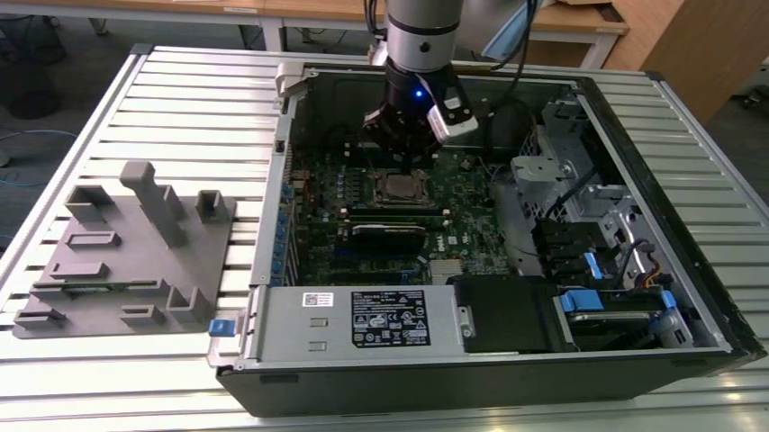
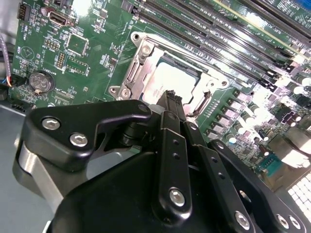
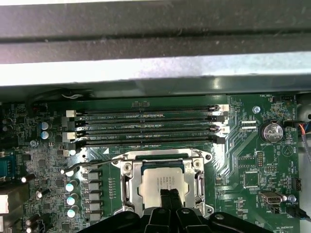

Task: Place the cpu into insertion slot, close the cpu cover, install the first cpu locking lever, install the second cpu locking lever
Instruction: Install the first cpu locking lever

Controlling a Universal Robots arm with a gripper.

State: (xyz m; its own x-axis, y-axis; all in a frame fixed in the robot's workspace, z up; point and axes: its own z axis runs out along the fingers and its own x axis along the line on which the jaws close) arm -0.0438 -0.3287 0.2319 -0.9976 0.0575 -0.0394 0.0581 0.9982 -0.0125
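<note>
cpu (image 1: 397, 187): exterior view, seated on the board (image 1: 466, 211) inside the case (image 1: 360, 400); gripper (image 1: 404, 160) just above.
cover (image 2: 138, 65): second wrist view, down around cpu (image 2: 167, 80); gripper (image 2: 171, 97) clenched, empty, tips at its edge.
lever (image 3: 92, 165): first wrist view, beside cover (image 3: 129, 187); whether latched is unclear.
risk: tips could slip off, scratching cpu, if pushed off-centre.

Open room above the insertion slot (image 1: 398, 188), memory slots (image 3: 146, 127) just beside, drive cage (image 1: 543, 175) walling the exterior view's right
</note>
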